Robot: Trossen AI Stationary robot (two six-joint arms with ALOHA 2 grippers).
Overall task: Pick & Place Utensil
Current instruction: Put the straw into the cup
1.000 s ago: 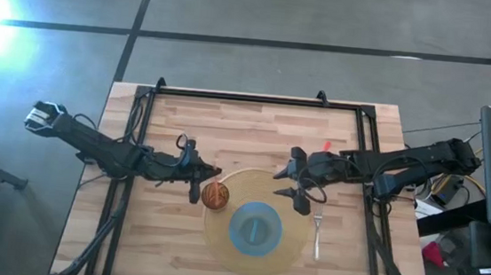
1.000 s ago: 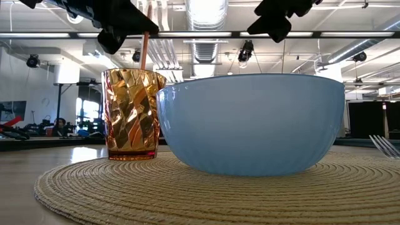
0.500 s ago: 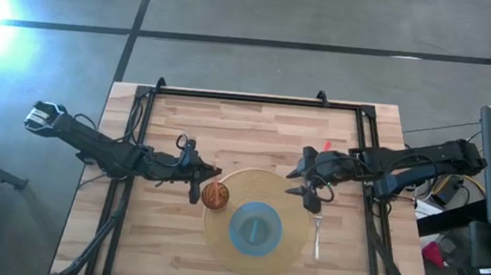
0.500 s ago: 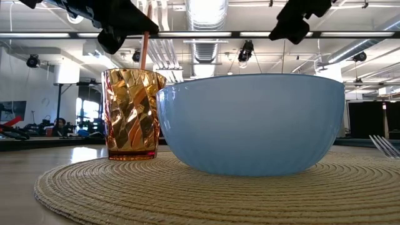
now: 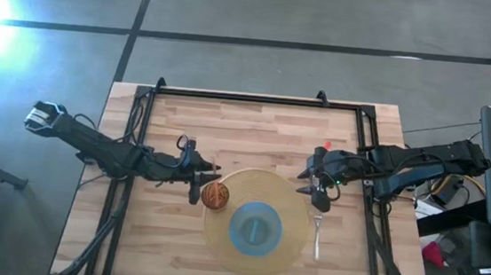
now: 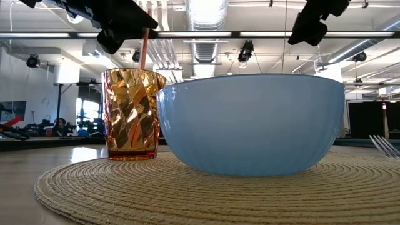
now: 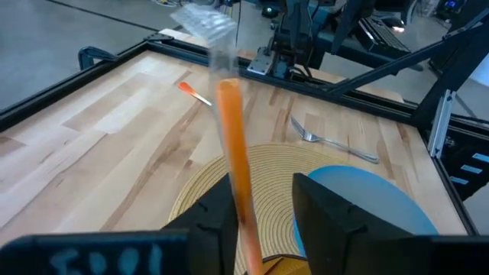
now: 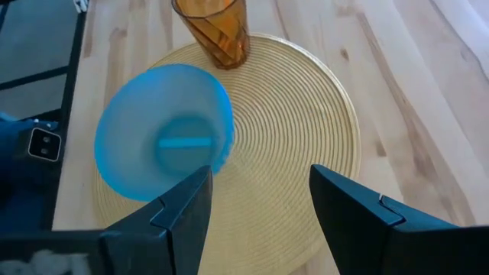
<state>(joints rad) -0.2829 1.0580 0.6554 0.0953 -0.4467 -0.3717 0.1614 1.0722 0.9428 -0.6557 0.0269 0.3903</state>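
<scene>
Both arms are dark, jointed and slim. The left arm (image 5: 102, 147) ends outward in a white-and-black base block. The right arm (image 5: 403, 165) shows small red and green spots near its wrist.

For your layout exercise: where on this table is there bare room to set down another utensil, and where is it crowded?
Bare wood lies along the far edge of the table and on both near corners beside the woven mat. The middle is crowded: amber cup, blue bowl, fork, both claws.

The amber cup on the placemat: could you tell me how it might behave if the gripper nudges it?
The amber cup is tall with a narrower base, so a high nudge would probably tip it. It stands near the placemat's edge on ribbed weave, so it likely drags rather than slides. Its faceted, glassy walls may be slippery.
</scene>
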